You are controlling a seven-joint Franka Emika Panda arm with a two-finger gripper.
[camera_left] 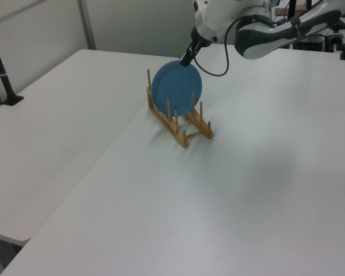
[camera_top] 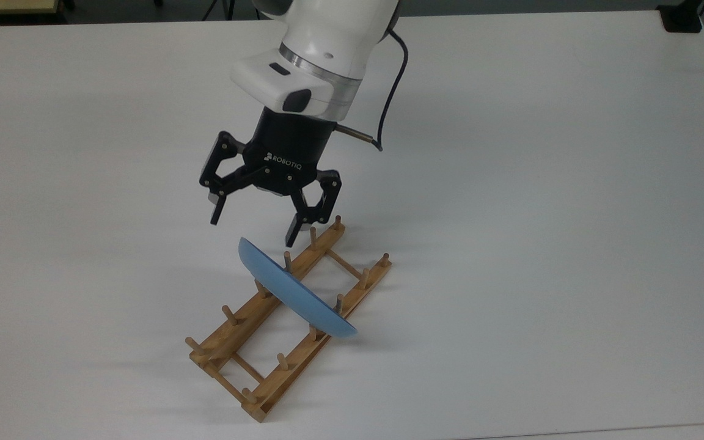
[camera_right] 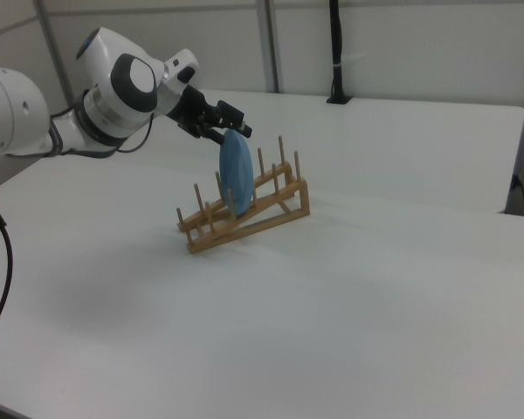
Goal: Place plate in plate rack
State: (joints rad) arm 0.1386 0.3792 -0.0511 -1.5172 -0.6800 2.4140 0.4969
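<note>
The light-blue plate (camera_top: 294, 294) stands on edge in the wooden plate rack (camera_top: 248, 360), held between its upright pegs near the rack's middle. It shows as a blue disc in the left view (camera_left: 176, 89) and nearly edge-on in the right view (camera_right: 236, 173). My gripper (camera_top: 253, 227) hangs just above the plate's upper rim, open, fingers spread wide and apart from the plate. The rack (camera_left: 187, 127) sits slanted on the white table (camera_top: 541, 214). The gripper (camera_right: 228, 124) is above the rack (camera_right: 249, 218) in the right view.
A black cable (camera_top: 388, 91) loops off the arm's wrist. A black post with a base (camera_left: 6, 80) stands at the left view's left table edge. Another dark post (camera_right: 335, 52) rises at the far side of the table in the right view.
</note>
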